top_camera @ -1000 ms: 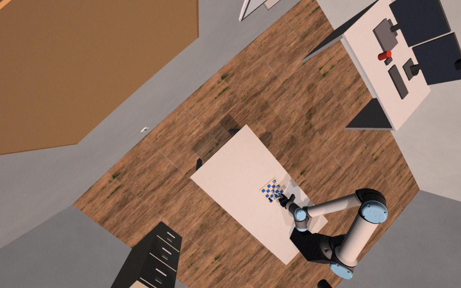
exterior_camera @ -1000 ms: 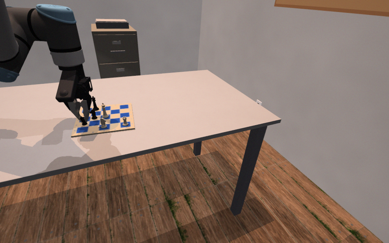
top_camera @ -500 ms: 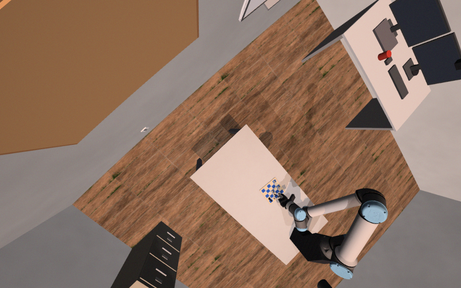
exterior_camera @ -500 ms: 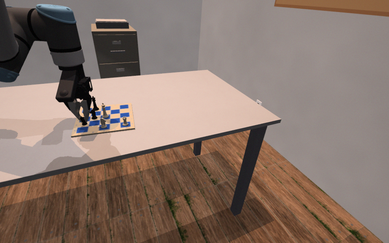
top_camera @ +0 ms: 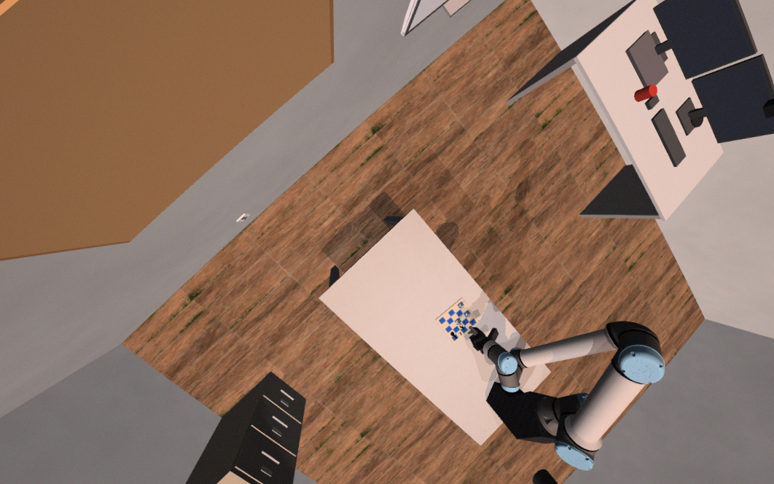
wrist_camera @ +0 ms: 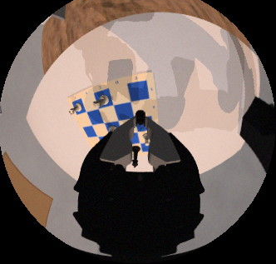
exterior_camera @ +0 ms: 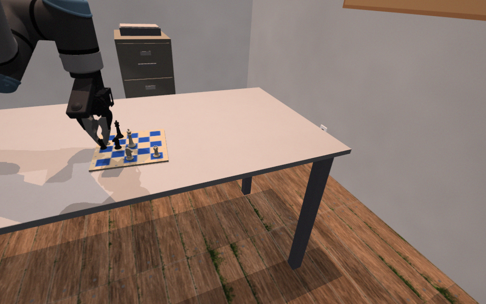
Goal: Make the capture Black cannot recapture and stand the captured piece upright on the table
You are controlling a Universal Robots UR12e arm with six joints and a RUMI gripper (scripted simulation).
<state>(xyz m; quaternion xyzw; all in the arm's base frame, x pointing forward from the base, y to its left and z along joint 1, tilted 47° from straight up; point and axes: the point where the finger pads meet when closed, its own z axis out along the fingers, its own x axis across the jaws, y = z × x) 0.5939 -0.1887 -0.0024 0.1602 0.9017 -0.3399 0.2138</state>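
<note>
black pawn (exterior_camera: pixel 104 143) clamped between the gripper (exterior_camera: pixel 101 140) fingers, on the board (exterior_camera: pixel 161 156).

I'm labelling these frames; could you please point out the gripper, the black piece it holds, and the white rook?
gripper (exterior_camera: pixel 102 143): exterior view, midway between its fingertips.
black piece (wrist_camera: pixel 140 115): wrist view, its head between the fingers.
white rook (exterior_camera: pixel 156 151): exterior view, its body.
</note>
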